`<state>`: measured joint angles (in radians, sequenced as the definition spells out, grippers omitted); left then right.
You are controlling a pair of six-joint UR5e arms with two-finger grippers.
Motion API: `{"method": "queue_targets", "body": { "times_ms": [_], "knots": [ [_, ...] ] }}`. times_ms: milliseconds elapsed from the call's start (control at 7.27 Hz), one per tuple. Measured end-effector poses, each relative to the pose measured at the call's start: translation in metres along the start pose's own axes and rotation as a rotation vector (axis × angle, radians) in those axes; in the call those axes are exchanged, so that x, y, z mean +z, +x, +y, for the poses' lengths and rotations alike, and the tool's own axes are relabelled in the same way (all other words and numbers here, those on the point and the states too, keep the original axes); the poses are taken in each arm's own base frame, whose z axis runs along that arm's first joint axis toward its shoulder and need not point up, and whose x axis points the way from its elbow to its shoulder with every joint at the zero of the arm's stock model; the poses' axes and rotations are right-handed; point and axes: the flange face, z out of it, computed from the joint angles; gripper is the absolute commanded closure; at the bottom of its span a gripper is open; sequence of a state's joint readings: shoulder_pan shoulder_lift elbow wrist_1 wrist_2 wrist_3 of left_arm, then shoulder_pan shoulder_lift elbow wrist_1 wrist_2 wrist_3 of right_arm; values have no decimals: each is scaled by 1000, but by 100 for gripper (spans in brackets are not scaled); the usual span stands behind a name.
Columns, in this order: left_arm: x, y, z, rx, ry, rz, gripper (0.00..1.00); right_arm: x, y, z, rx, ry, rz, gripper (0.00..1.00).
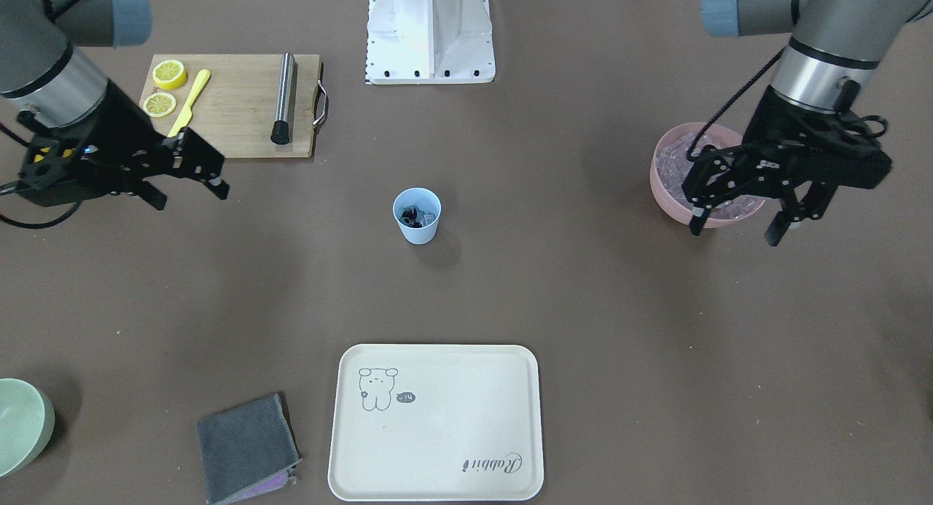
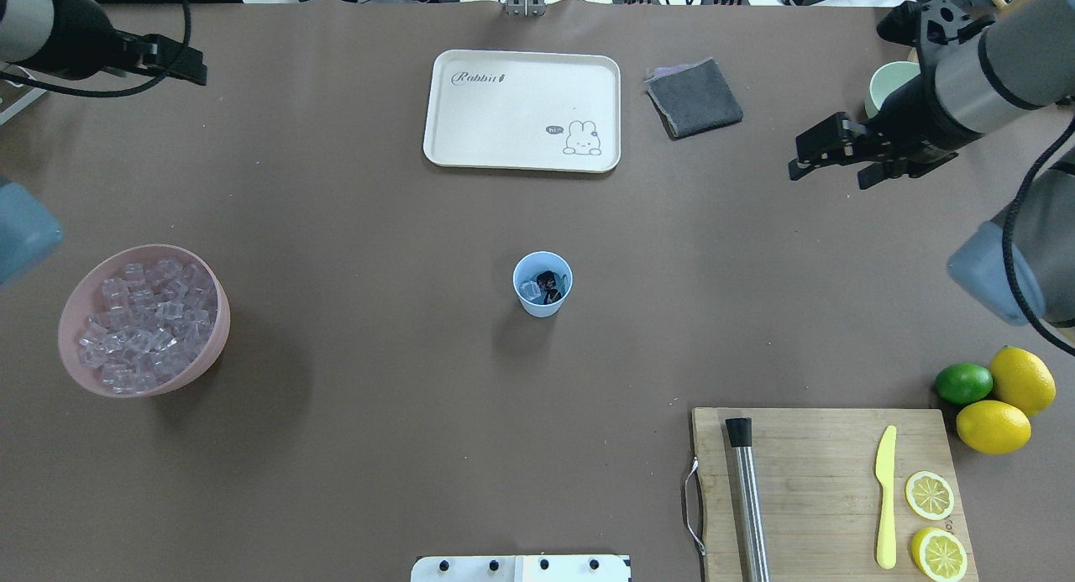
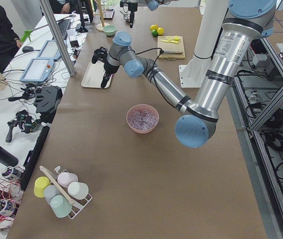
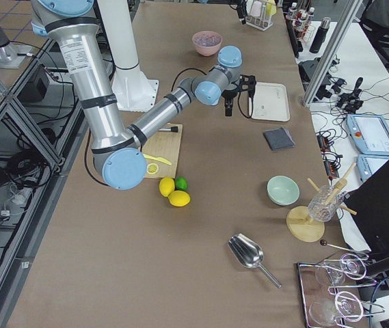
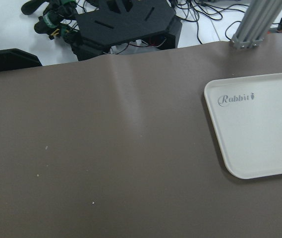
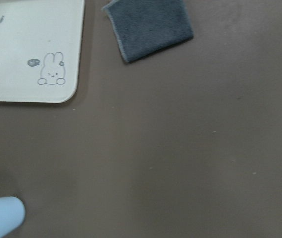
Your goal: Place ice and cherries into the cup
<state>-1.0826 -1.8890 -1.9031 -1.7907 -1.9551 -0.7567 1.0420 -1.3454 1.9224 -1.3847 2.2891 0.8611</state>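
1 pale blue cup (image 2: 542, 305). 1 pink bowl (image 2: 217, 338) of ice cubes (image 2: 143, 326), too many to count. 1 cream tray (image 2: 504, 120), 1 grey cloth (image 2: 694, 99), 1 wooden board (image 2: 815, 490), 1 yellow knife (image 2: 885, 498), 1 metal rod (image 2: 747, 506), 2 lemon slices (image 2: 929, 495), 2 whole lemons (image 2: 993, 426), 1 lime (image 2: 963, 383), 1 green bowl (image 1: 18, 425).

Open table (image 2: 378, 229) surrounds the cup (image 2: 537, 307) on every side, leaving room to pass above it or beside it. The tray (image 2: 504, 120), the cutting board (image 2: 806, 464) and the pink bowl (image 2: 220, 338) all lie well apart from it.
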Motion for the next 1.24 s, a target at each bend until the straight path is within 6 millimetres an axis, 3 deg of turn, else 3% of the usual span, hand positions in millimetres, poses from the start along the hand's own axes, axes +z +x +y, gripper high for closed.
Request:
{"method": "queue_targets", "body": {
  "times_ms": [275,550,826,963,1238],
  "knots": [
    [0,-105,1,57,-42,-101,3,-13,108,4,-48,-16,90,0],
    [-37,-221,15,112,-125,-96,3,-58,218,9,-105,-85,189,0],
    [-67,-323,53,111,-209,-87,3,-110,321,34,-129,-177,238,0],
    [-71,-362,75,76,-248,-93,3,-122,357,53,-120,-195,232,0],
    [-59,-411,112,-1,-316,-99,3,-125,390,75,-83,-214,227,0]
  ]
}}
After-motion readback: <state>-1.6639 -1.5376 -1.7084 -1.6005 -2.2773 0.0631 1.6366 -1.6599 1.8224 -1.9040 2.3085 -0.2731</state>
